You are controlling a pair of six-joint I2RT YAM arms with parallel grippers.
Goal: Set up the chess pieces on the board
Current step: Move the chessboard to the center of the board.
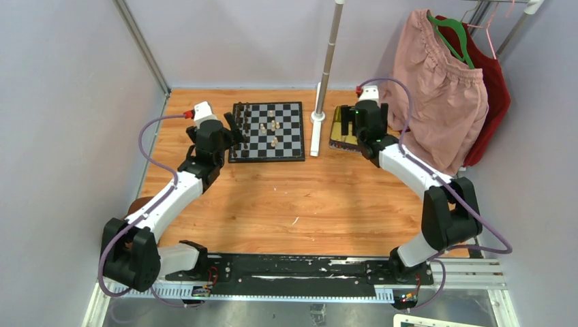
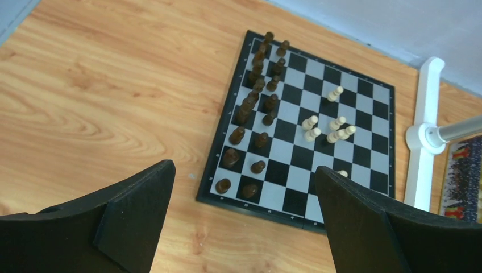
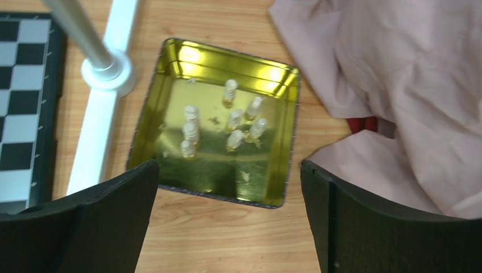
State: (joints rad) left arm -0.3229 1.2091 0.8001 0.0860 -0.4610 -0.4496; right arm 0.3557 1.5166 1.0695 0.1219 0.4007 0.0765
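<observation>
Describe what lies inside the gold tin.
The gold tin holds several cream chess pieces, clustered near its middle. Nothing covers them, though their types are too blurred to tell.

Beside me on the wooden table [image 1: 307,197]
To my right a shiny gold tin [image 3: 210,170] lies just beside the white base [image 3: 94,142] of an upright pole [image 1: 328,58]. Past it hangs a pink garment [image 1: 436,102], its folds reaching the table near the tin, with a green hanger [image 1: 450,34] and a red garment [image 1: 494,102] behind it.

Between board [image 1: 290,146] and tin [image 3: 267,170]: metal pole [image 1: 330,54] on white base, passable in front.
</observation>
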